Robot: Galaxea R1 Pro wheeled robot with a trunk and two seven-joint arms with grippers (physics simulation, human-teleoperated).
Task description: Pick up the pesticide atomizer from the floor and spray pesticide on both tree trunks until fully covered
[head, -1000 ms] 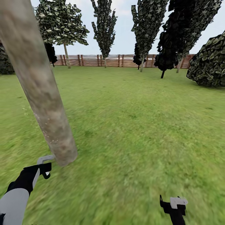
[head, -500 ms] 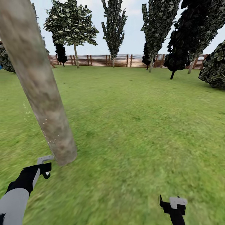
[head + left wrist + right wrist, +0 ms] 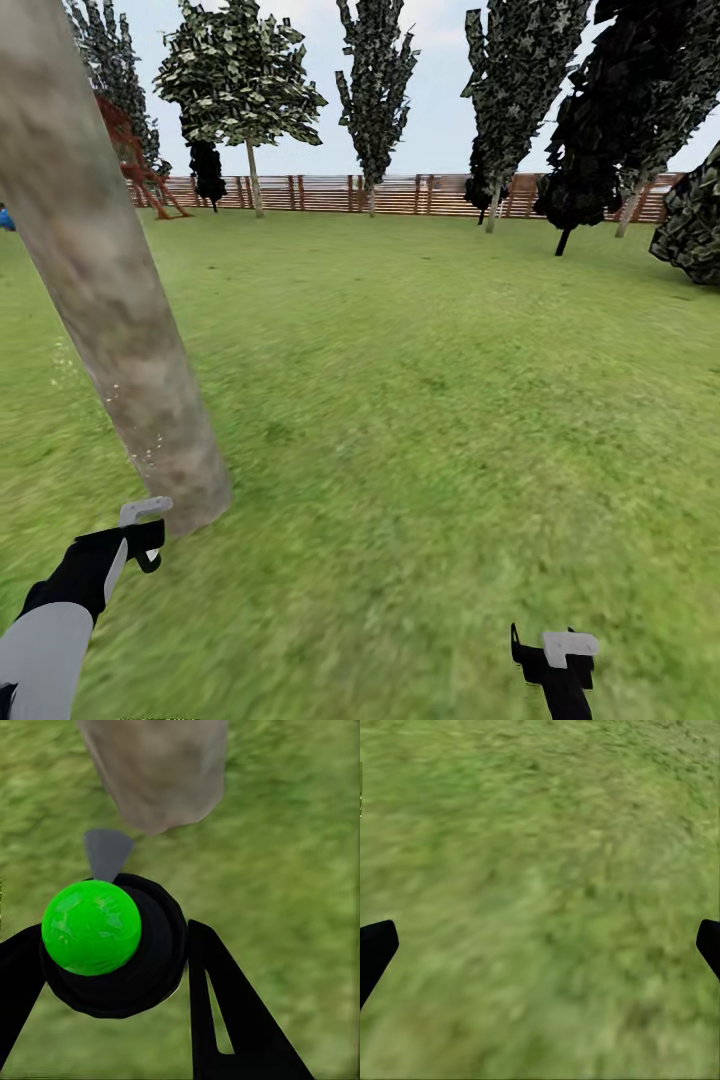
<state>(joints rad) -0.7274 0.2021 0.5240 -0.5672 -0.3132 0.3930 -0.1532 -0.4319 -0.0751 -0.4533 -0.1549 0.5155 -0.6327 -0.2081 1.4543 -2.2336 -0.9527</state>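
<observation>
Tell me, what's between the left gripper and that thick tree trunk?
In the left wrist view, the atomizer held in the left gripper: its grey nozzle points at the tree trunk, grass beneath.

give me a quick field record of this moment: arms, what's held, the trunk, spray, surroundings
left gripper: shut on the pesticide atomizer, a black body with a green round top and a grey nozzle facing the trunk base
right gripper: open, nothing between its fingers, over grass
tree trunk: thick pale grey-tan column close at the robot's left, leaning in the head view
pesticide: sparse white specks on and beside the lower trunk
floor: green grass
background: slatted wooden fence, dark conifers, a second pale-trunked tree
</observation>
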